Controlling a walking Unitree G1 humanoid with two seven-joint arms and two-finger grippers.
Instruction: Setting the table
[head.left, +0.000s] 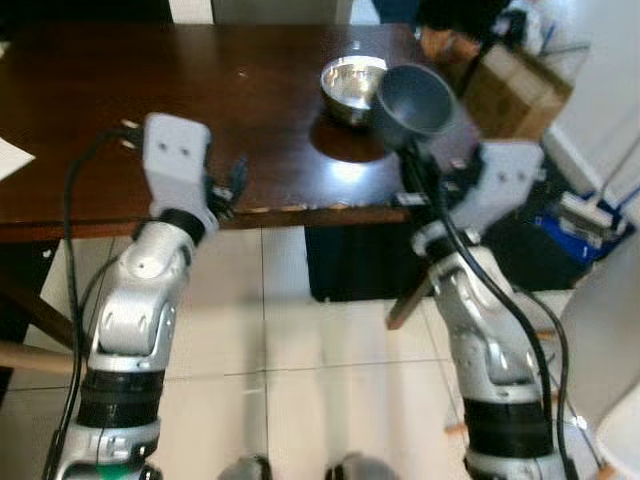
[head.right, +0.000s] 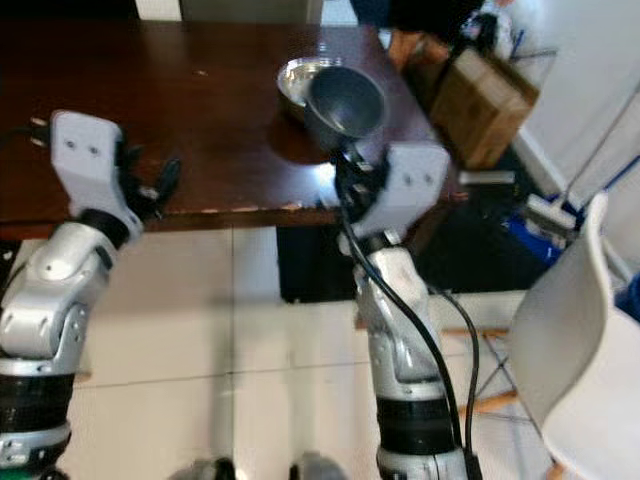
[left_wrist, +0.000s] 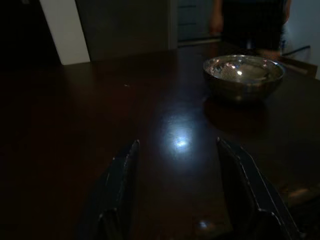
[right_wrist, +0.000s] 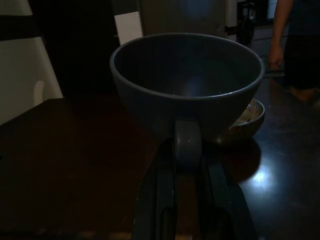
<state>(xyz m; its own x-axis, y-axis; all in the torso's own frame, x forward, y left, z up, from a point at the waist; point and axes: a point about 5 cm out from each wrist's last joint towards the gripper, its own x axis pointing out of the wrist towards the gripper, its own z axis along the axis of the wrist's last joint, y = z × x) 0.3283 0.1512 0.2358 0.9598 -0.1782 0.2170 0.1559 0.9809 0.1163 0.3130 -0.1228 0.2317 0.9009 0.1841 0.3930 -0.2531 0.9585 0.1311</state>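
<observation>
Item: our right gripper (right_wrist: 186, 150), lower centre of its wrist view, clamped on the grey cup (head.left: 413, 100) handle, holding it level above the table (head.left: 200, 90) by the steel bowl (head.left: 352, 85) for placing; left gripper (left_wrist: 180, 200) spread, empty.

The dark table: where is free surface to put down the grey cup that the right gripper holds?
The dark table lies bare from the steel bowl across toward the left gripper, and along the near edge. It is crowded at the right end, where the right gripper holds the grey cup beside that bowl.
</observation>
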